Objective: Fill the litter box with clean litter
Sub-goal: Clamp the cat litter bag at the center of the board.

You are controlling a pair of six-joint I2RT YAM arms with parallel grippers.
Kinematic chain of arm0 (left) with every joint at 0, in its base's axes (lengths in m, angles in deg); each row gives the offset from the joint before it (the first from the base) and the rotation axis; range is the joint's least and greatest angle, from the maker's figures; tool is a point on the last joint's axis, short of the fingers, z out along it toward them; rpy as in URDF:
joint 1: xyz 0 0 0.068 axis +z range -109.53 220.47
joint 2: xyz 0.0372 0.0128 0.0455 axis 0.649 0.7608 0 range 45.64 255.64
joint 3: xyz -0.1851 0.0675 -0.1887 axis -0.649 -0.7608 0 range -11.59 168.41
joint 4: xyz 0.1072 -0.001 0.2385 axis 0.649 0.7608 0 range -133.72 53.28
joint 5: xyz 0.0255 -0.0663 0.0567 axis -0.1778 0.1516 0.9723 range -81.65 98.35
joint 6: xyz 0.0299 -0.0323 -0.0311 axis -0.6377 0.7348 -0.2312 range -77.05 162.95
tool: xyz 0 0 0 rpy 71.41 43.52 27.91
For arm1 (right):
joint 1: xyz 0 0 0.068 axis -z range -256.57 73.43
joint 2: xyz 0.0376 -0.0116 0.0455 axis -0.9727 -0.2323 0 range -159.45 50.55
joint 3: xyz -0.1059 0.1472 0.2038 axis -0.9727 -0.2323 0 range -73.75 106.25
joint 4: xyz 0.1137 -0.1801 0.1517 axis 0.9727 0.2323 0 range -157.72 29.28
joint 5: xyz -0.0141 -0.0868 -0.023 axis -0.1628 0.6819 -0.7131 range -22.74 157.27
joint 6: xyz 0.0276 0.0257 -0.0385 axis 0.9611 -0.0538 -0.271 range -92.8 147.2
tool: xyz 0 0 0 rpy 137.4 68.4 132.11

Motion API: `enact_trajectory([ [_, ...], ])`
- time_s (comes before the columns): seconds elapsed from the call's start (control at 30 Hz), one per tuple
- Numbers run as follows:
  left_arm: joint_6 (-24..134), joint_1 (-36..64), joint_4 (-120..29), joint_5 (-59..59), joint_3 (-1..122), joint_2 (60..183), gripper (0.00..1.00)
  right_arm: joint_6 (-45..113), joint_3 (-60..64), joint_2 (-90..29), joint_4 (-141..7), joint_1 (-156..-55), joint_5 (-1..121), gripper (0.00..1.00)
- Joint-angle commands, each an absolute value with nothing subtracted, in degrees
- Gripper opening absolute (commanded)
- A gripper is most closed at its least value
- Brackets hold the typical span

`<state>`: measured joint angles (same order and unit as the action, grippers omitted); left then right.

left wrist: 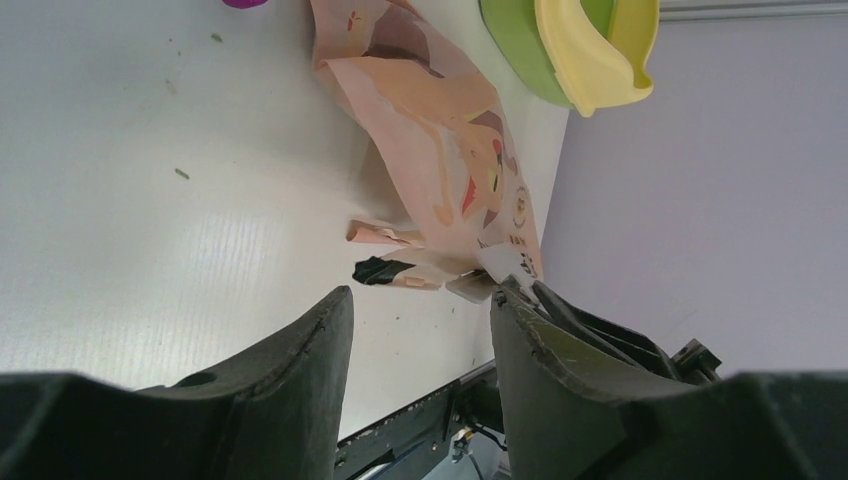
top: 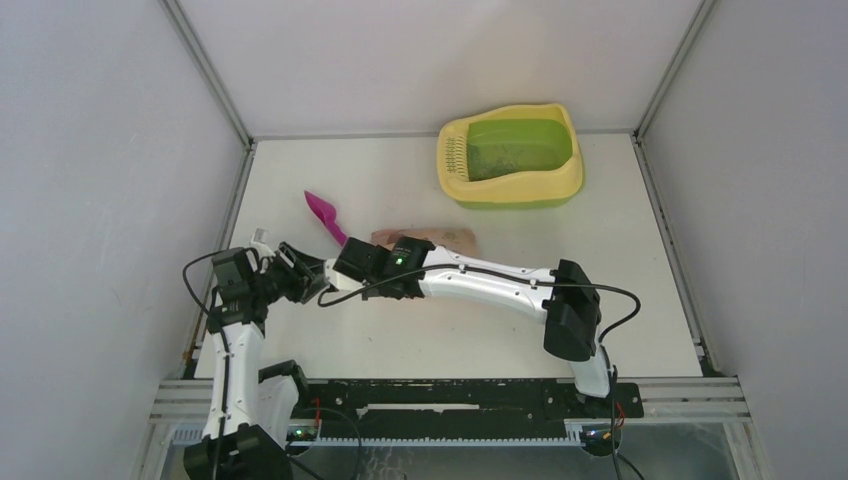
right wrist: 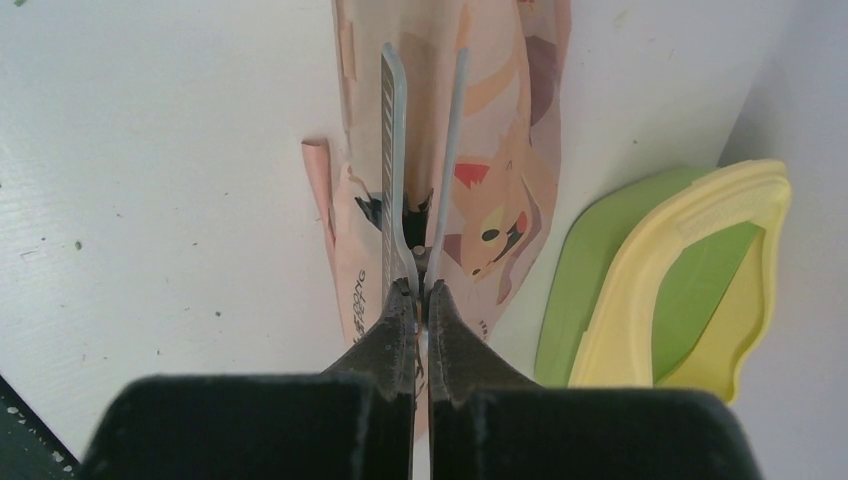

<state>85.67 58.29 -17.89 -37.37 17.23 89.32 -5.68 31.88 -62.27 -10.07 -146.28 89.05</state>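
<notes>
The litter box [top: 456, 186], pale yellow with a lime-green basin, stands at the far right of the table. Dark specks of litter [top: 520, 152] dot its floor. A peach-pink printed bag [right wrist: 500, 150] lies flat in the middle of the table. My right gripper [right wrist: 420, 290] is shut on grey scissors [right wrist: 394, 150], whose parted blades lie over the bag next to a small dark gap in its edge. My left gripper [left wrist: 421, 295] stands open and empty just short of the bag's torn near corner [left wrist: 400, 272].
A magenta scoop [top: 325, 213] lies left of the bag. The two wrists crowd together at the table's near left. Stray specks [left wrist: 181, 173] dot the white tabletop. Grey walls enclose the table on three sides.
</notes>
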Motion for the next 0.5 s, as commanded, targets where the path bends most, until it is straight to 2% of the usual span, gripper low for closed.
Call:
enact_trajectory([
  [0.0, 86.9, 58.9, -20.8, -39.6, 16.1, 89.3, 0.57, -5.1, 34.7, -63.7, -10.5, -146.0, 92.0, 0.00],
  [0.47, 88.4, 58.9, -22.9, -40.9, 15.3, 89.1, 0.57, -5.6, 36.2, -68.0, -10.4, -145.8, 98.3, 0.00],
])
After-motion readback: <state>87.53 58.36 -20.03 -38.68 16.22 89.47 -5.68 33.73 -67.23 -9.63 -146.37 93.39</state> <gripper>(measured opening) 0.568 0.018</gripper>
